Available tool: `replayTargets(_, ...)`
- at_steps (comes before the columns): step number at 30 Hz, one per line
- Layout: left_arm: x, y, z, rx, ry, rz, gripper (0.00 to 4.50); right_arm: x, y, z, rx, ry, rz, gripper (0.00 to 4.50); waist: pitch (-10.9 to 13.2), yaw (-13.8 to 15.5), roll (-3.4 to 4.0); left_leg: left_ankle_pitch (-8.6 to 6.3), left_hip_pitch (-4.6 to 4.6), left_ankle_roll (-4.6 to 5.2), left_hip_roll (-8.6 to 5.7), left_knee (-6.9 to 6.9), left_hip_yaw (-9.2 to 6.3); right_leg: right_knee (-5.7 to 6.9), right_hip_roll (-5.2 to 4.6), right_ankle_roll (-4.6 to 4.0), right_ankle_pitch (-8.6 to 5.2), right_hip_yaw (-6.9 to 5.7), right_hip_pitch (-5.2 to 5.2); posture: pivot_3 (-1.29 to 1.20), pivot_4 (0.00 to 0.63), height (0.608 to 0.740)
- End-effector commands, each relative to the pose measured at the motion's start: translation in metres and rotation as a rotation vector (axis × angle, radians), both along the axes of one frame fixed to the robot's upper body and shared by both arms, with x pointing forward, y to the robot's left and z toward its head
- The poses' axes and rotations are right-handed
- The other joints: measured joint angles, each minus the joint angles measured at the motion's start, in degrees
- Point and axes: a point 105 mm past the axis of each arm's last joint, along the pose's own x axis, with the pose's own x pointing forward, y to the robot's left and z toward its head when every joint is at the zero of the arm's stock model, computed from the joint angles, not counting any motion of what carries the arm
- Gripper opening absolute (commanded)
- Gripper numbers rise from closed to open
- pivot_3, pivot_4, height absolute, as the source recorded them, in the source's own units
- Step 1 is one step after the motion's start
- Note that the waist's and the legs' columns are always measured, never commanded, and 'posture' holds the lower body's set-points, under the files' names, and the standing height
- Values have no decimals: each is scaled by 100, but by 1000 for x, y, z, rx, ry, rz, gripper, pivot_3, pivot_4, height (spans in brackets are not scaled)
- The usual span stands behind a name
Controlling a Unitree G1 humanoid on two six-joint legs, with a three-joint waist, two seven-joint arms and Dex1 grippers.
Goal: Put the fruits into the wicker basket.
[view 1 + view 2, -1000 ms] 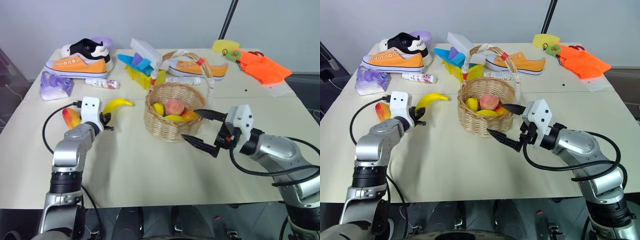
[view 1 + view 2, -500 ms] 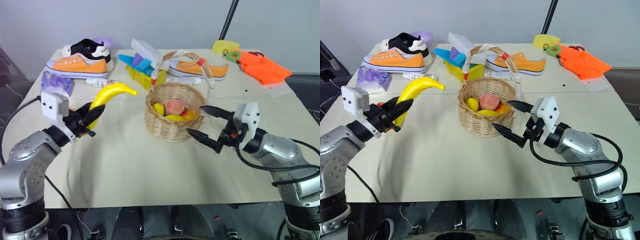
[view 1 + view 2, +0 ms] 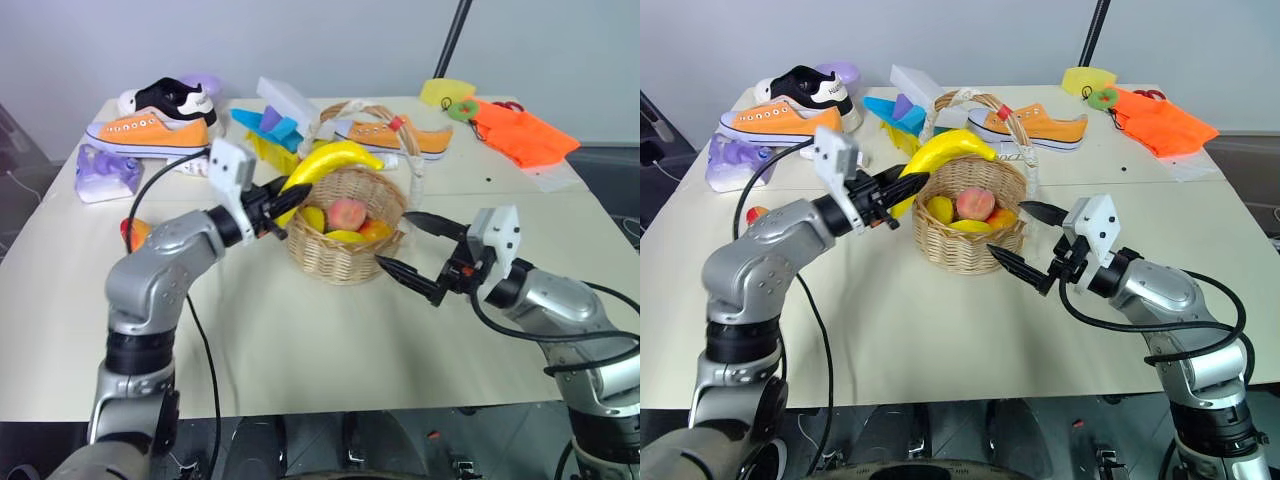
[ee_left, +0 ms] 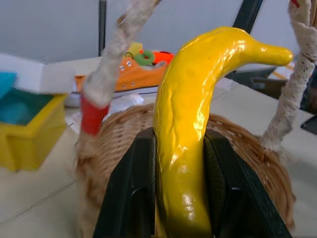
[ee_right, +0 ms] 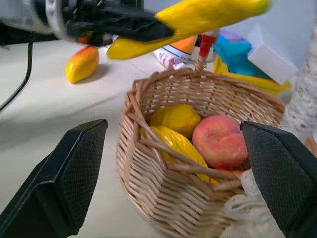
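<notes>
My left gripper (image 3: pixel 283 198) reaches level, fingers clamping the banana (image 3: pixel 330 163) above the wicker basket (image 3: pixel 345 250); right gripper (image 3: pixel 412 255) beside it, fingers wide.

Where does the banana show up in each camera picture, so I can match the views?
Left eye view: banana above the wicker basket's left rim, held by the left hand.
Right eye view: upper middle, over the same rim.
Left wrist view: centre, rising between the fingers.
Right wrist view: along the top, above the basket.
Shared landmark: the wicker basket.
</notes>
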Motion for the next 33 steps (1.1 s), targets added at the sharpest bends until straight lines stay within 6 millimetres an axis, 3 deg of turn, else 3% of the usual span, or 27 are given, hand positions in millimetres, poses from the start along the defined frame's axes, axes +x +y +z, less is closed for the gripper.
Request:
replayTargets(1,5,-11,4,16,-28,-18,1093,-6,4,15,14,-79,3,4500,0,-9,0,0,1,0,0,1,0,0,-1,0,0,1,1,0,150,740)
replayTargets(4,21,-15,3,-6,0,39,1093,-6,8,16,14,-81,3,4500,1,0,-2,0,1,0,-1,5,-3,-1,-4,0,0,4,2,0,150,740)
replayTargets(7,19,-22,8,-36,-13,-2,2099,-7,9,18,15,-84,1,4500,1,0,-2,0,-1,0,-1,6,-2,-1,-4,0,0,4,1,0,150,740)
replayTargets(12,11,-24,9,-41,-35,-30,4418,-7,13,22,12,-81,6,4500,1,-5,-2,0,-2,0,-1,4,-3,-1,-4,0,0,4,-1,0,150,740)
replayTargets(15,3,-18,16,-55,-64,-42,4418,-7,15,24,13,-79,12,4500,1,-9,-2,0,-1,0,0,4,-3,-1,-4,0,0,4,-1,0,150,740)
replayTargets(18,-8,6,25,-54,-84,-5,4418,-6,14,25,7,-76,8,4500,1,-29,-2,0,-1,0,1,3,-4,-1,-4,0,0,5,-2,0,150,740)
replayTargets(21,-20,34,22,25,-90,68,4418,-14,11,21,-2,-53,22,4500,1,-46,0,0,0,0,3,-1,-6,1,-2,0,0,6,-3,0,150,740)
replayTargets(25,-32,97,0,63,-13,286,4418,-16,8,21,-12,-44,34,4500,1,-89,0,0,2,0,4,-4,-4,1,-7,0,0,8,-3,0,150,740)
replayTargets(30,-39,167,-25,170,42,535,4418,-12,24,22,-2,-45,112,4500,2,-114,-3,1,3,-2,2,2,-5,2,-12,-4,-2,7,-2,0,150,740)
replayTargets(33,-38,210,-30,156,64,806,4418,-7,27,22,-7,-48,132,4500,2,-104,-4,1,3,-2,-1,1,-5,2,-23,-20,-11,5,-3,0,150,740)
